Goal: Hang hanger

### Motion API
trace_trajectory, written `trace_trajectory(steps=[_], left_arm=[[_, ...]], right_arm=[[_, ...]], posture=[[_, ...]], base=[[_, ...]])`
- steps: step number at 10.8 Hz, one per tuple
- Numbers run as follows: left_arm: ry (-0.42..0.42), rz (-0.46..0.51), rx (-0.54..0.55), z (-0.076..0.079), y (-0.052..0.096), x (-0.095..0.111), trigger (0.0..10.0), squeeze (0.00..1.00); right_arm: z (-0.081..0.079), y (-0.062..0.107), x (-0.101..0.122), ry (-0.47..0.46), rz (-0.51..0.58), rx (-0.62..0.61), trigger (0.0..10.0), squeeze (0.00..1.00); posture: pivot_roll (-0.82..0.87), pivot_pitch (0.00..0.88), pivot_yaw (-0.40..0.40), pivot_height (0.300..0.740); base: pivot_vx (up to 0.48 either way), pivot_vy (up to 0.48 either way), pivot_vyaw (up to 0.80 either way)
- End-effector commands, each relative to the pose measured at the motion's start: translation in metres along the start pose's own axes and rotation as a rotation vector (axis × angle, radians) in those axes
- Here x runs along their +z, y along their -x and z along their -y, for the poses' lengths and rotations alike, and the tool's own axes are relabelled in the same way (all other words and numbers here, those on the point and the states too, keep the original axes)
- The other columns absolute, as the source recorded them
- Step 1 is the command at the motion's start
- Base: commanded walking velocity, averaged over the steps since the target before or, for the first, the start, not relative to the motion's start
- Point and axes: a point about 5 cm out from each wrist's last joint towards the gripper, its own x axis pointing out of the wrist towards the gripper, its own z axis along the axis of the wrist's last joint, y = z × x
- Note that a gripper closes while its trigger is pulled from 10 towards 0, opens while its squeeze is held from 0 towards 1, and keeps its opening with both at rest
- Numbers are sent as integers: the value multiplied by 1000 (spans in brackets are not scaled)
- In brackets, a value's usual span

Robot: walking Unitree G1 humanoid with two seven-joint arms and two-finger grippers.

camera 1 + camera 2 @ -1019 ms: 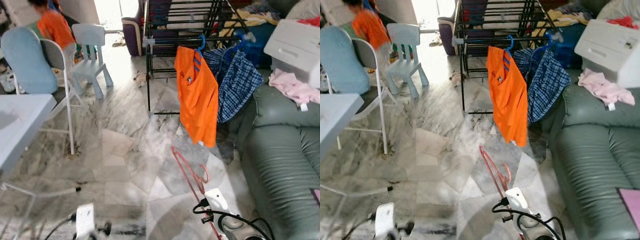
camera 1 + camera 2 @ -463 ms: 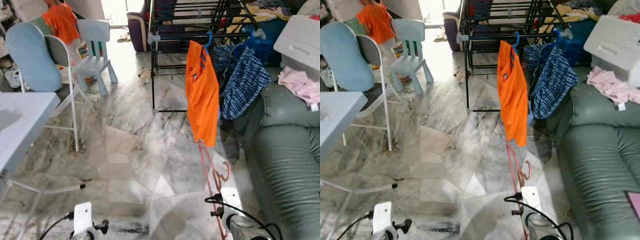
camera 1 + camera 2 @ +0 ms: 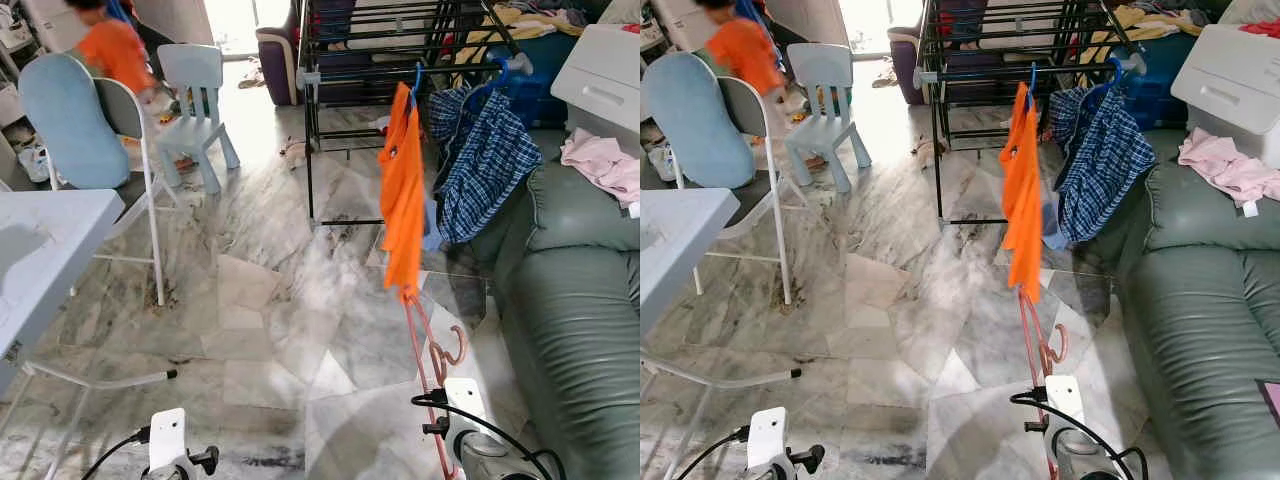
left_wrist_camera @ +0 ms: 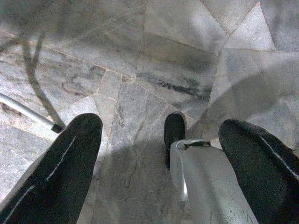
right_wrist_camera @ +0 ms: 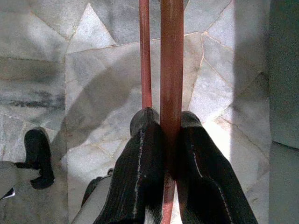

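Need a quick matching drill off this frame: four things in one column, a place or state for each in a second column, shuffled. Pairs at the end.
Things
1. red hanger
2. orange shirt
3. pink cloth
4. left gripper

Places or states
A. lying on the green sofa
B. hanging by a blue hanger on the black drying rack
C. open, above the marble floor
D. clamped between the right gripper's two black fingers

Pairs: 1-D, 2-B, 3-A, 4-C
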Motion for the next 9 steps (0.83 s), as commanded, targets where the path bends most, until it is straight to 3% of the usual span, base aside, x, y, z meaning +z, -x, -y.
trace_trajectory(steps=[1, 4, 7, 9], left_arm=[[-6, -17, 20, -4, 1, -4, 10000, 0], [-26, -25, 13, -8, 1, -8, 10000, 0], [-172, -3, -56, -1, 1, -4, 10000, 0], [-200, -12, -72, 2, 1, -4, 10000, 0]], right_arm=[[0, 0, 3, 12, 2, -5, 10000, 0], [9, 1, -9, -9, -53, -32, 10000, 0], [10, 2, -14, -16, -76, -34, 10000, 0], [10, 2, -14, -23, -78, -32, 10000, 0]], posture=[[-111, 0, 83, 740], [-117, 0, 87, 740], [-132, 0, 101, 740], [-134, 0, 101, 740]], base=[[0, 0, 0], [0, 0, 0], [0, 0, 0], [0, 0, 0]])
